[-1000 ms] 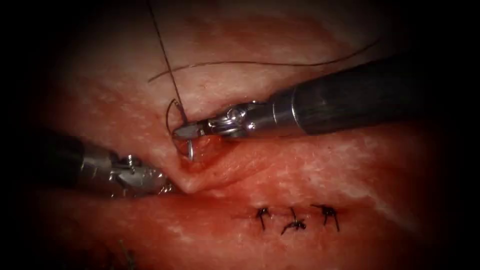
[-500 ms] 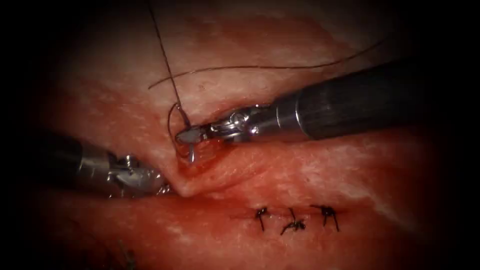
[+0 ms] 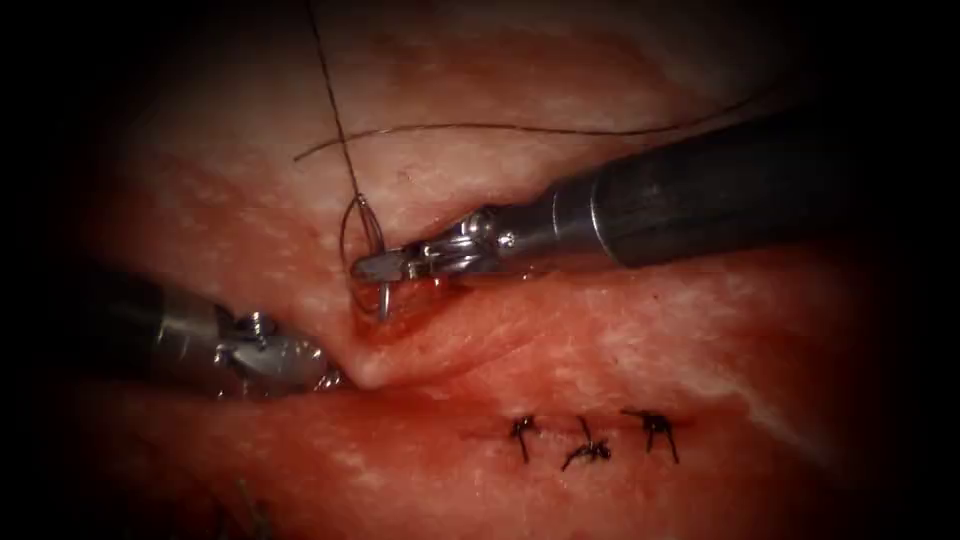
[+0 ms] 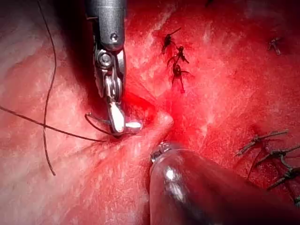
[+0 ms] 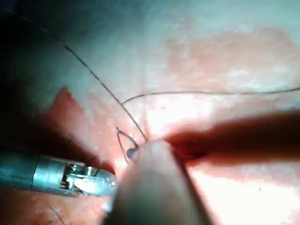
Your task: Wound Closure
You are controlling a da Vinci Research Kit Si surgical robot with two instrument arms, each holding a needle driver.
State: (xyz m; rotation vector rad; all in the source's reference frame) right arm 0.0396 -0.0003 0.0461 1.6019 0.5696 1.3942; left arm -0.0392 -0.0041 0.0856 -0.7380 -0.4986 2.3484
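**Right tool grips the needle at the upper wound edge; left tool pinches a tissue fold**

The thin curved steel needle (image 3: 372, 262) is hard to trace. In the endoscope view its arc rises just left of the right arm's silver needle driver (image 3: 375, 266), whose jaws are closed across it somewhere along the middle of the curve, and one end drops below the jaws to the wet red wound edge, where I cannot tell whether the point is in the tissue. In the right wrist view that arm's own shaft hides its jaws, leaving a small loop of needle (image 5: 126, 145) showing beside it.

The left arm's silver needle driver (image 3: 318, 372) has its tip buried against a raised fold of the pink-and-red pork tissue (image 3: 640, 350), jaws closed on that fold, left of the needle. In the left wrist view this tool's jaws are covered by its own dark shaft, but the right tool's clamped jaws (image 4: 118, 123) and a short curve of needle (image 4: 96, 124) are plain.

The dark thread (image 3: 340, 140) runs up from the needle out of the picture; a second strand crosses it toward the right.

Three dark knotted stitches (image 3: 590, 435) sit in a row along the closed cut, below the right tool and to the right of the left tool's tip. The left wrist view adds further stitches (image 4: 274, 154), cut off at the picture's edge.
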